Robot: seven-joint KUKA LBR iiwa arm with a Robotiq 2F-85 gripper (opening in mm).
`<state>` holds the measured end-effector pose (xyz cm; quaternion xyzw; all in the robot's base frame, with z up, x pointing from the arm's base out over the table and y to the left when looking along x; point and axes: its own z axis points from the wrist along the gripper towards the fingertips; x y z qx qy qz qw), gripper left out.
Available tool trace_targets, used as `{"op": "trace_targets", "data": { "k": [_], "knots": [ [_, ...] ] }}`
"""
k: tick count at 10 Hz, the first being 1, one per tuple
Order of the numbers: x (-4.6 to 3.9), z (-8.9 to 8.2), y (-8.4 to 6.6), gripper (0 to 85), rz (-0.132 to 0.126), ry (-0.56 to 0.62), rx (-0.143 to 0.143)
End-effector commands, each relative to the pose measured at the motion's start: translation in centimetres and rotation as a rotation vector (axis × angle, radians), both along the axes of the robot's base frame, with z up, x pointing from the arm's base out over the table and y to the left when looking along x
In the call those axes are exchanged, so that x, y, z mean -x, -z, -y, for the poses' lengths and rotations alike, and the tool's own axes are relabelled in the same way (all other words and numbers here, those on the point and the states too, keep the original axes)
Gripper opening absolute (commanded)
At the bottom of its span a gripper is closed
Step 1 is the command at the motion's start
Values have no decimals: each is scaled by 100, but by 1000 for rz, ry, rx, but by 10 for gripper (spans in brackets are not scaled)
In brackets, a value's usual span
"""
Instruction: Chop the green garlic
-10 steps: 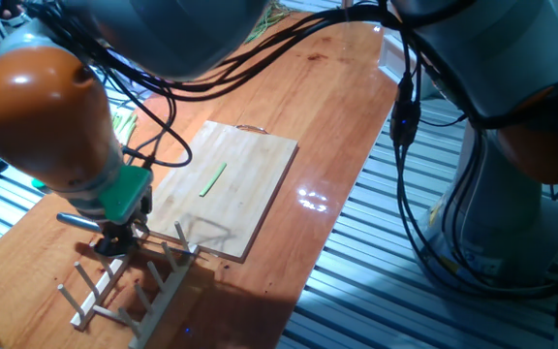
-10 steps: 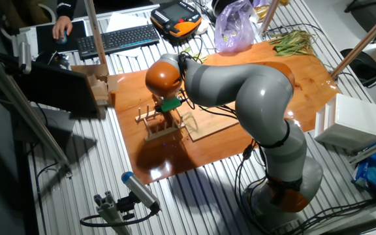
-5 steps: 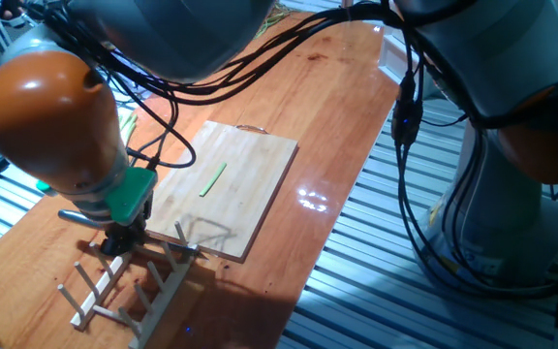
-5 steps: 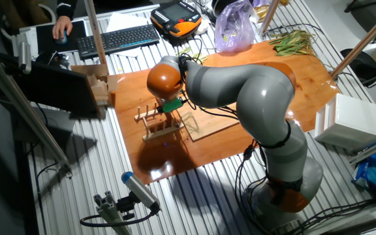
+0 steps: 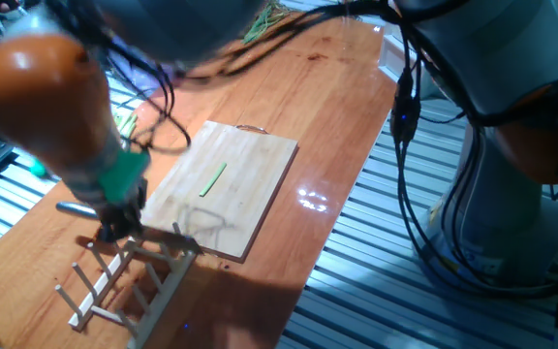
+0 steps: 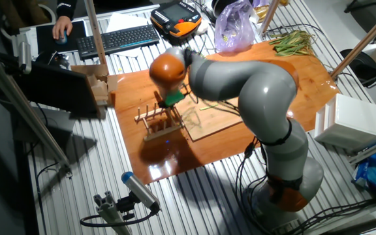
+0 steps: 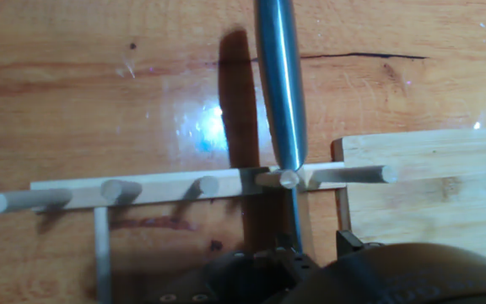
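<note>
The green garlic point(image 5: 212, 180) is one thin bright green stalk lying on the wooden cutting board point(image 5: 245, 170), which also shows in the other fixed view point(image 6: 217, 121). My gripper point(image 5: 114, 228) hangs at the board's near left corner, over the wooden peg rack point(image 5: 124, 283). It is shut on a steel knife whose handle point(image 5: 74, 206) sticks out to the left. In the hand view the knife handle point(image 7: 278, 80) runs away from the gripper point(image 7: 298, 252), with the thin blade edge between the fingers and crossing the rack point(image 7: 142, 194).
Pale green stalk sections point(image 5: 124, 121) lie left of the board. A heap of leafy stalks point(image 6: 292, 40) and a purple bag point(image 6: 234, 26) sit at the table's far end. A cardboard box point(image 6: 100, 88) stands at the table's edge. A white box point(image 6: 354, 121) is off the table.
The arm is blurred with motion. The gripper and the knife handle have risen a little above the rack and shifted slightly left. The garlic stalk has not moved.
</note>
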<state>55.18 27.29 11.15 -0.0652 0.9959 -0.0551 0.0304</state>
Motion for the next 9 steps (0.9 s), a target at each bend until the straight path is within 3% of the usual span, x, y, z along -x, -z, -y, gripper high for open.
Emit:
{"op": "trace_targets", "data": {
  "k": [1, 4, 7, 9],
  "knots": [
    [-15, 23, -214, 0, -21, -3, -8],
    [35, 111, -588, 0, -31, -6, -32],
    [90, 126, -836, 0, -64, 25, -84],
    [61, 261, -1014, 0, -78, 10, -82]
  ]
}}
